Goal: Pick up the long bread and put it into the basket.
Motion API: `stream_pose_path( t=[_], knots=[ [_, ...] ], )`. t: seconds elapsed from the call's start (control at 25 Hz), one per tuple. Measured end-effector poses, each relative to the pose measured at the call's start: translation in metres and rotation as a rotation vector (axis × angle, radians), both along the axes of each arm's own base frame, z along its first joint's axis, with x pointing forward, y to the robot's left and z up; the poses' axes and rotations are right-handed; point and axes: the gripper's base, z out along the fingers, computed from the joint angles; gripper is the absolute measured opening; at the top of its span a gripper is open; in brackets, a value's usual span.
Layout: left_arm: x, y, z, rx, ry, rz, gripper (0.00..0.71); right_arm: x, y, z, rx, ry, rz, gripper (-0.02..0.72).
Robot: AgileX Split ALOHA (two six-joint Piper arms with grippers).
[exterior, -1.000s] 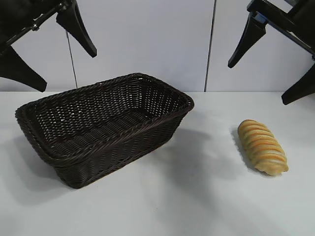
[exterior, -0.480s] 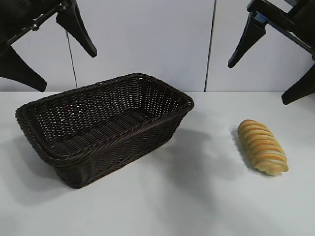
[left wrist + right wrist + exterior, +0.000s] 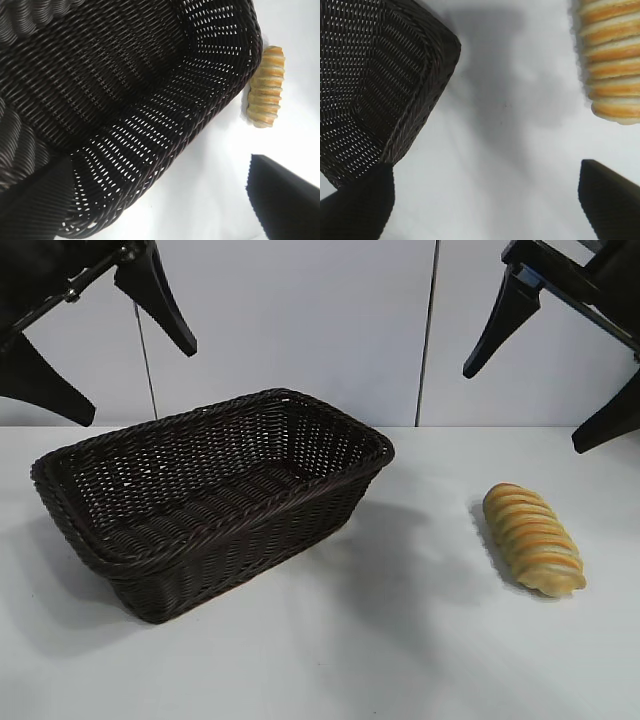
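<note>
The long bread (image 3: 532,538), a golden loaf with orange-brown ridges, lies on the white table at the right. It also shows in the left wrist view (image 3: 267,86) and the right wrist view (image 3: 611,65). The dark brown wicker basket (image 3: 330,430) stands left of centre, empty; it also shows in the left wrist view (image 3: 220,105) and the right wrist view (image 3: 427,85). My left gripper (image 3: 110,350) hangs open high above the basket's left end. My right gripper (image 3: 550,370) hangs open high above the bread.
The white table (image 3: 400,640) runs between the basket and the bread and along the front. A pale wall with vertical seams stands behind.
</note>
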Motion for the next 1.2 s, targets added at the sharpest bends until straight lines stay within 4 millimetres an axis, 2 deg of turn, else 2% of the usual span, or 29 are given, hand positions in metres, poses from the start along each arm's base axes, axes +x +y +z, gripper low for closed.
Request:
stream_pose_path(
  t=[0.28,0.36,0.68,0.96,1.2],
  knots=[
    [-0.015,0.025,0.011,0.226,0.019,0.092,0.666,0.0,0.0,0.0,0.0,0.001,0.0,0.694],
    [-0.02,0.031,0.007,0.281,0.038,0.12,0.666,0.0,0.0,0.0,0.0,0.002,0.001,0.694],
    [-0.035,0.032,-0.042,0.222,0.11,0.192,0.666,-0.001,0.001,0.0,0.001,0.01,0.007,0.694],
    [-0.018,0.022,-0.075,0.151,0.145,0.222,0.666,-0.001,0.001,0.0,0.002,0.013,0.008,0.694],
    [-0.009,0.02,-0.1,0.157,0.185,0.238,0.666,-0.001,0.001,0.0,-0.001,0.01,0.015,0.694]
  ],
)
